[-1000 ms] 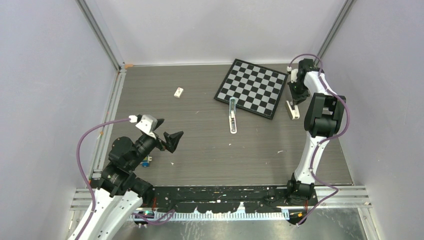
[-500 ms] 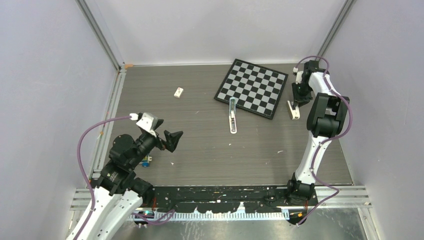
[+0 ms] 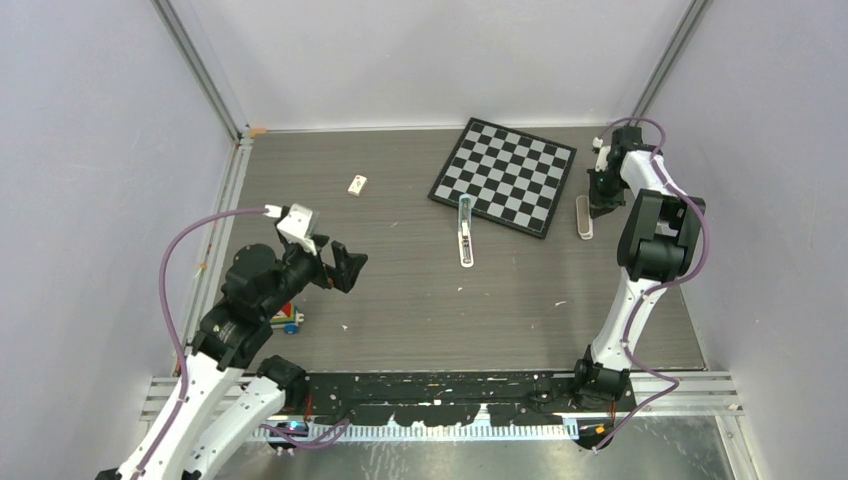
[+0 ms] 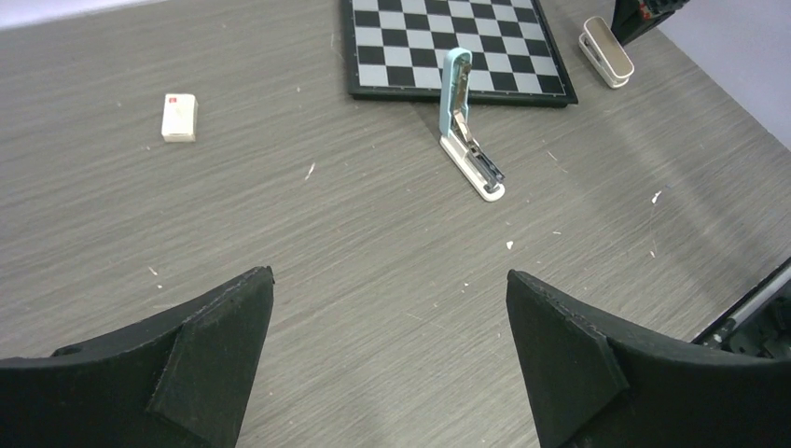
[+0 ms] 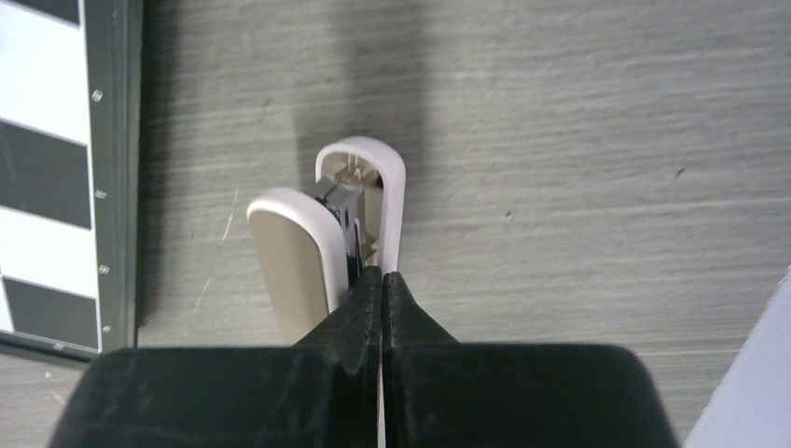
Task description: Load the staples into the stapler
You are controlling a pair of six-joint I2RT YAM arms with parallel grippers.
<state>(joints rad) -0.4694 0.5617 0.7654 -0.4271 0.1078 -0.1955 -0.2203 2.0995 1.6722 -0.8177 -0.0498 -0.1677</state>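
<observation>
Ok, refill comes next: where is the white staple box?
In the top view the staple box lies far back on the left, well left of the chessboard and the open blue stapler.

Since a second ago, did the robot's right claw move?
Yes. In the top view, the right gripper has shifted and turned a little. It is shut beside the beige stapler.

White-black arms (image 3: 615,320), purple cables (image 3: 165,280)
</observation>
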